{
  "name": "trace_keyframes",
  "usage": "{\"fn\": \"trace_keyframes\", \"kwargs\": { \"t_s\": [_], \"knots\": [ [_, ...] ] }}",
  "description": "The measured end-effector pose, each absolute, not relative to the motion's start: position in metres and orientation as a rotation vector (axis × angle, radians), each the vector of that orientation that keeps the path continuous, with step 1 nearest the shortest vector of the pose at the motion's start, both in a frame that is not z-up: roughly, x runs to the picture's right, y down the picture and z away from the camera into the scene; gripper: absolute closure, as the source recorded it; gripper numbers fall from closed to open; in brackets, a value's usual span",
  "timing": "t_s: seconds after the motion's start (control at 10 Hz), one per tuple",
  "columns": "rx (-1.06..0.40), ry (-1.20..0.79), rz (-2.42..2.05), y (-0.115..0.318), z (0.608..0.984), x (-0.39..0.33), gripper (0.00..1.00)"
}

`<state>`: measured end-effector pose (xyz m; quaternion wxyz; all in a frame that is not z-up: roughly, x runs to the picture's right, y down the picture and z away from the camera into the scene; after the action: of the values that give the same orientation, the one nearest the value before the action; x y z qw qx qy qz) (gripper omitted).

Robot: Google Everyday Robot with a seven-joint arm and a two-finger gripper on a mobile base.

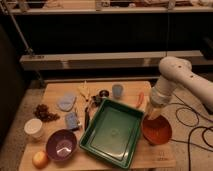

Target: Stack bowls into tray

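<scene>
The hand [153,114] is clamped on the orange bowl [158,130] beside the tray [112,135], so it should lift high over the rim and set it down flat

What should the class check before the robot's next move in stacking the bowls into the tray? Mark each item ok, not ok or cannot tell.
1. End effector shut on the rim of the orange-red bowl, right of the tray: ok.
2. Tray floor free to take a bowl: ok.
3. Orange-red bowl already inside the tray: not ok; it is beside the tray's right rim.
4. Purple bowl inside the tray: not ok; it sits on the table, left of the tray.
5. Orange-red bowl lifted high enough to pass over the tray's rim: cannot tell.
</scene>
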<state>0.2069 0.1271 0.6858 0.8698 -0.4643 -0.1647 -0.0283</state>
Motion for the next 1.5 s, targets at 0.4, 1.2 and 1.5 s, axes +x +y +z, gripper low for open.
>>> {"fn": "trace_keyframes", "kwargs": {
  "t_s": [0.4, 1.2, 1.5],
  "knots": [
    [-0.961, -0.381, -0.119, 0.122, 0.681, 0.175, 1.00],
    [-0.947, -0.395, -0.136, 0.118, 0.680, 0.174, 1.00],
    [-0.910, -0.435, -0.215, 0.092, 0.670, 0.141, 1.00]
  ]
}}
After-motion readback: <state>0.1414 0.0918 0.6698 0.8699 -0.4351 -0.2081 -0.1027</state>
